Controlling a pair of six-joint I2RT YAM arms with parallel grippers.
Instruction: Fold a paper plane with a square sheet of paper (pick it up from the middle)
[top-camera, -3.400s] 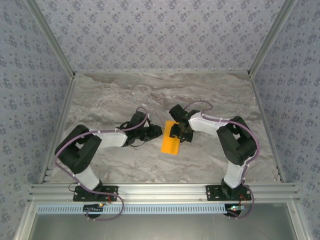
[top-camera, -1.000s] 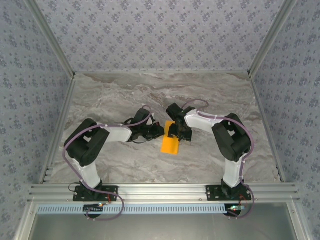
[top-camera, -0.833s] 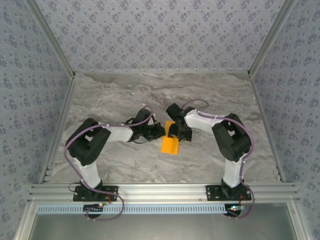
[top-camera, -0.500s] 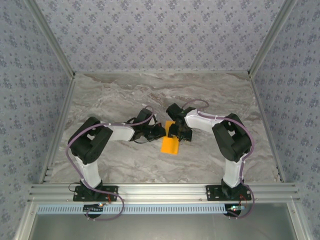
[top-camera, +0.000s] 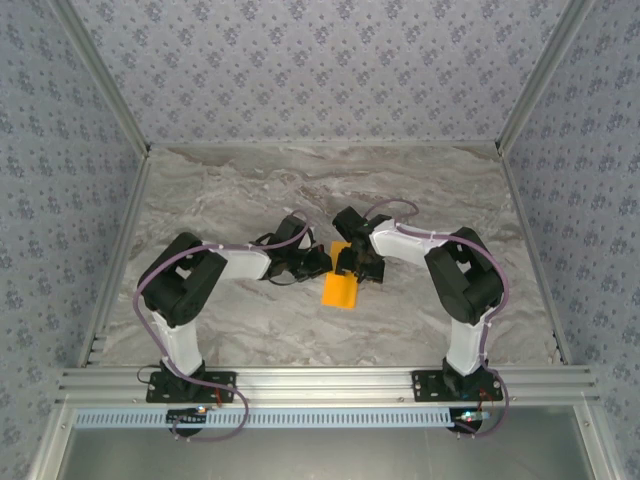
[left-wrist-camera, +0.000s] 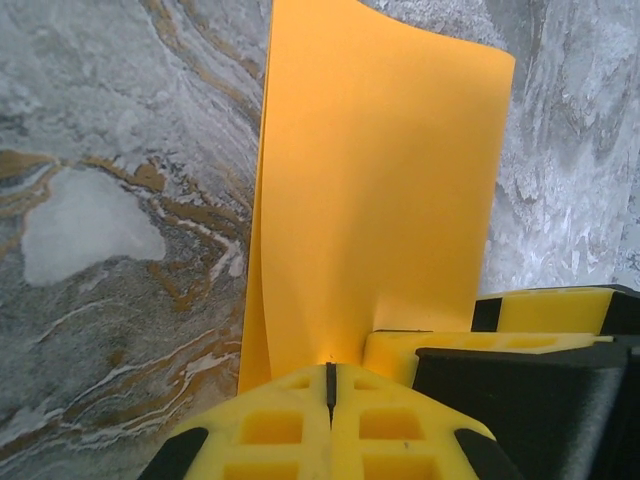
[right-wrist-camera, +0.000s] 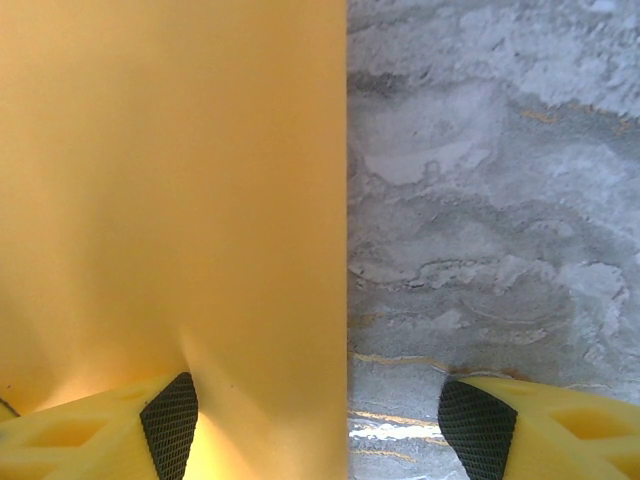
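Position of square sheet of paper (top-camera: 340, 290): centre of top view on marble table (top-camera: 250, 190), folded to narrow orange strip, long axis near vertical in frame, upper end leaning slightly right. Left gripper (top-camera: 318, 264) at strip's upper left edge, right gripper (top-camera: 354, 268) at upper right. Left wrist view: fingers pressed together at strip's near edge (pinching or just touching, cannot tell). Right wrist view: jaws spread, one finger on paper, other on bare marble.
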